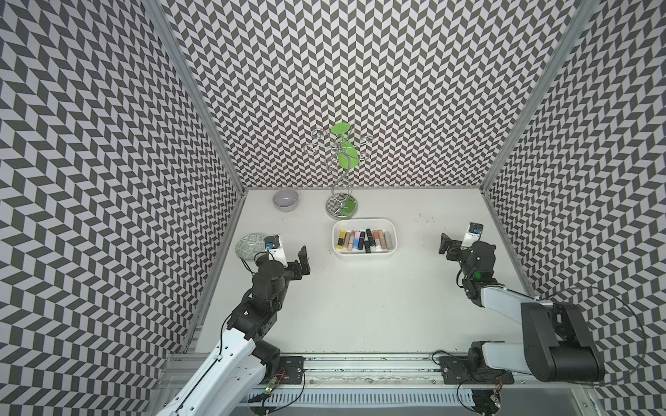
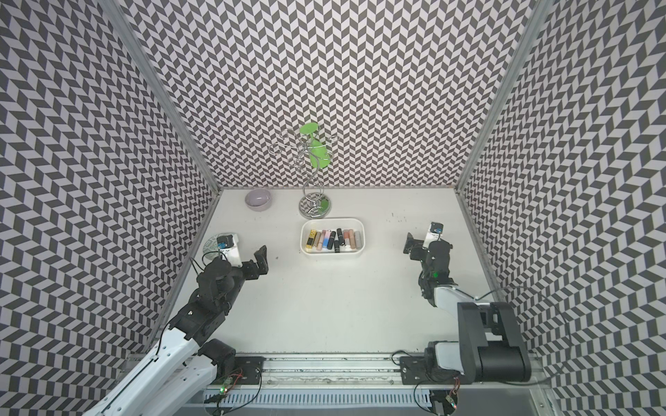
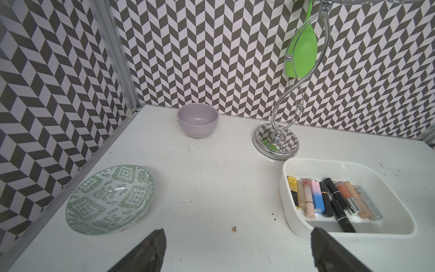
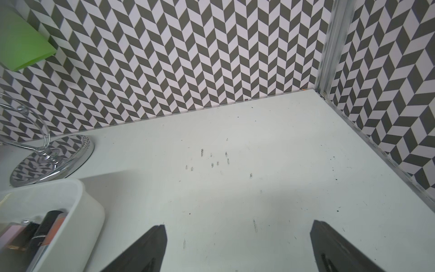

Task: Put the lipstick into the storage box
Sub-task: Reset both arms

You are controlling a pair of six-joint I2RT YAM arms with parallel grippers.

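- Closest to the camera, a metal rail [image 1: 360,363] runs along the near edge of the desk [image 1: 360,306]. Both arms are mounted on it, one toward the left end and one toward the right.
- Left gripper [image 3: 237,232] hangs over the left part of the desk with its jaws spread wide. In the left wrist view only bare desk shows in the gap.
- Right gripper [image 4: 239,223] hangs over the right part, well apart from the storage box. Its jaws are also spread wide, with nothing between them.
- Storage box [image 1: 364,255], white with rounded corners, stands between the two grippers, a little toward the far side. Neither gripper touches it.
- Lipsticks [image 1: 364,239] in view all lie inside the storage box, side by side in a row, ends pointing near and far.
- The row runs from a gold-and-black one at the left end through a pale pink one, a pink-to-blue one and black tubes in the middle to peach and silver ones at the right. One black tube lies nearer than the row, by the near wall.
- Chrome stand [image 1: 340,210] rises just beyond the box's far wall, its twisted stem upright. A green spatula [image 1: 346,158] hangs from its curled arms.
- Lilac bowl [image 1: 285,199] sits upright near the far left corner.
- Green-patterned dish [image 3: 109,200] rests at the left edge, just left of the left gripper. In both top views that arm's wrist camera covers part of it.
- Grey-and-white chevron walls [image 1: 360,72] close the desk on the left, far and right sides.
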